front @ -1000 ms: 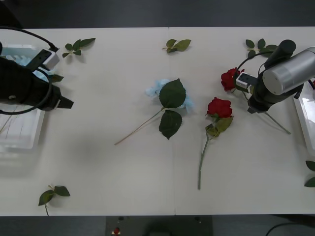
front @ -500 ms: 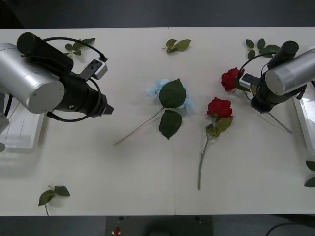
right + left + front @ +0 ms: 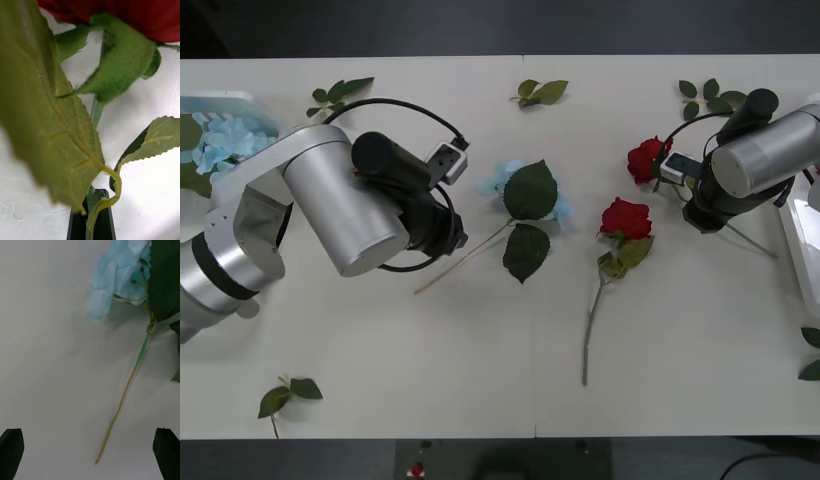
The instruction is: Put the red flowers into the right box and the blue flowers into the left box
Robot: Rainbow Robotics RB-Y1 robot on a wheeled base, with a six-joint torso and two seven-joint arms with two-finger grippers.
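A blue flower [image 3: 520, 195] lies mid-table, its thin stem running from the pale bloom down and away toward the robot's left, the bare tip nearest the robot. The left gripper [image 3: 90, 450] hangs over that stem's lower end, its black fingers [image 3: 11, 452] spread wide to either side of the tip, touching nothing.

To the right of that blue flower lies a rose [image 3: 625, 218], bloom away from the robot, stem pointing back toward the table's near edge. Farther right, a second rose [image 3: 646, 160] points its bloom toward the blue flower, its stem trailing off rightward under the right arm. The right gripper [image 3: 93, 217] has its fingers pinched nearly together on this rose's stem, just below the leaves.

More blue flowers [image 3: 225, 140] rest in the left box [image 3: 250, 100], far left of the middle one. The right box [image 3: 798, 235] sits at the far right edge.
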